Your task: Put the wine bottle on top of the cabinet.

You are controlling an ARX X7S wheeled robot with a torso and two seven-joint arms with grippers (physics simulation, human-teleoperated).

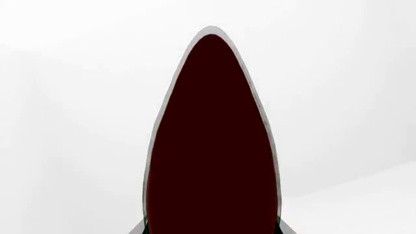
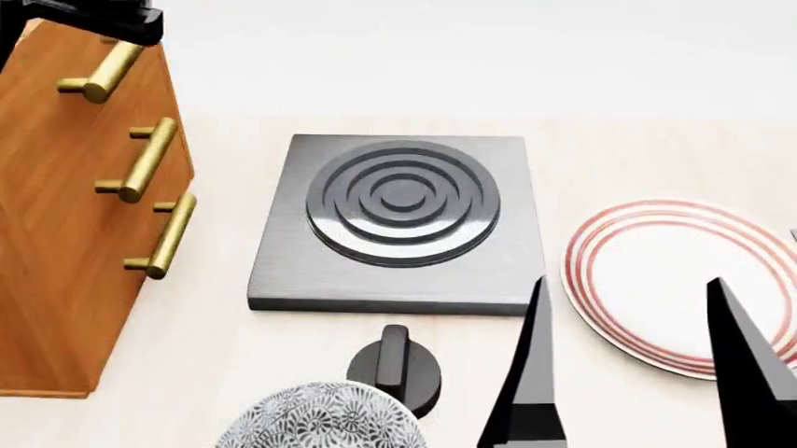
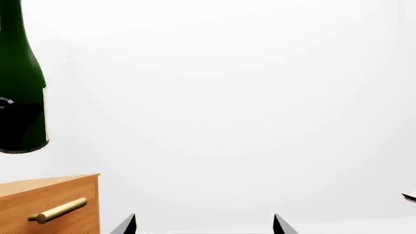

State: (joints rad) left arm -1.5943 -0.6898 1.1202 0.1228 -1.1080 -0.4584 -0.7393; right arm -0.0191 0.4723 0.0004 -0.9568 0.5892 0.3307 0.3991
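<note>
Wine bottle [image 3: 23, 83] hangs above cabinet [image 3: 48, 202] | left gripper's grip cannot be told; right gripper [image 2: 629, 373] open, empty | best lowered upright, squarely over the top.

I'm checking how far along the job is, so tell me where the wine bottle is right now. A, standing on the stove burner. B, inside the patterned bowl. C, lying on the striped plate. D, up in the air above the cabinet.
D: in the right wrist view the wine bottle hangs with clear space between its base and the top of the cabinet.
</note>
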